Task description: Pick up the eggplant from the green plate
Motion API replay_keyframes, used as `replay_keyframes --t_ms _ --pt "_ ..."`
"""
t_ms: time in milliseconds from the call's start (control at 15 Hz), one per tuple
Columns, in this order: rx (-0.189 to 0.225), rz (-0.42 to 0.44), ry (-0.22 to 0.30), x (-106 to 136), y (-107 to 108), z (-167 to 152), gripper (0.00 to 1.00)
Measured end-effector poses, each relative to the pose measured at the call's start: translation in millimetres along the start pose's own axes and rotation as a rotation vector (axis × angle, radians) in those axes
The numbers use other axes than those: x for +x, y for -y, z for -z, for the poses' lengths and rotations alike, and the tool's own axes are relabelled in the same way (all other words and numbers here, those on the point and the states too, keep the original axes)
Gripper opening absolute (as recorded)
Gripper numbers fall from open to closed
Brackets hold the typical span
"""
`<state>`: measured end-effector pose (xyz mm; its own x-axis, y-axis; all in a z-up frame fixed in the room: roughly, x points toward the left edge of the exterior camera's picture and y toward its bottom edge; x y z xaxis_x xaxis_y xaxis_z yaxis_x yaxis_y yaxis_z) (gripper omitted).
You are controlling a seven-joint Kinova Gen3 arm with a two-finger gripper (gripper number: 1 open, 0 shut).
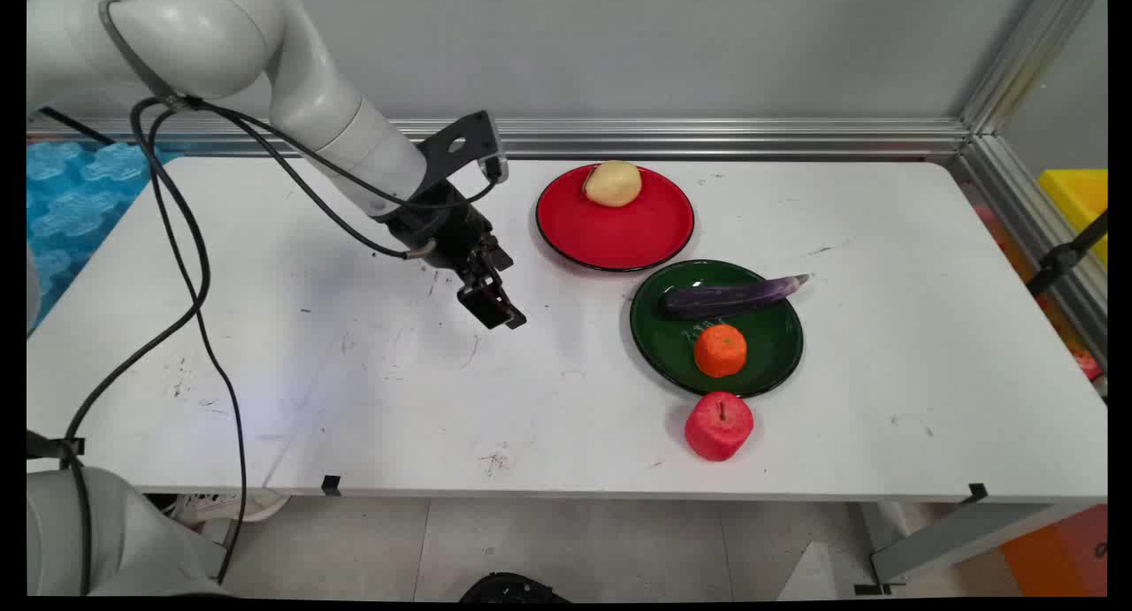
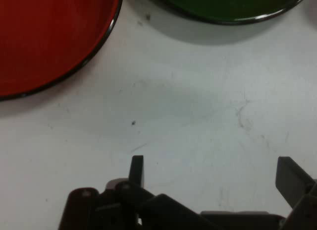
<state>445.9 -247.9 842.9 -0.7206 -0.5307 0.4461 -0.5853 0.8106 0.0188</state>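
- Hovering over bare counter (image 1: 371, 372), the hand (image 1: 492, 308) carries nothing and touches nothing; the hand view shows its two fingers (image 2: 137, 170) spread wide with only white surface between them.
- Landmark: the red plate (image 1: 615, 231), lying just beyond the hand on the side away from the arm, with a gap of counter between them.
- A potato (image 1: 612, 184) rests on the far part of the red plate.
- A green plate (image 1: 769, 363) sits just beside the red plate, on its near right, and bears a purple eggplant (image 1: 730, 297) and an orange (image 1: 720, 350).
- A red apple (image 1: 718, 426) stands on the counter, off both plates, just past the green plate's near rim.
- Progress, as a judgement: three pieces are plated, the apple is not, and nothing is gripped.
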Motion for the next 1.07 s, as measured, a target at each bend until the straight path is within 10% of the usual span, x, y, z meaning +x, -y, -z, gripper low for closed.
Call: replay_keyframes --t_ms 1067 --pt "0.016 -0.041 -0.118 71 5 -21 1.00"
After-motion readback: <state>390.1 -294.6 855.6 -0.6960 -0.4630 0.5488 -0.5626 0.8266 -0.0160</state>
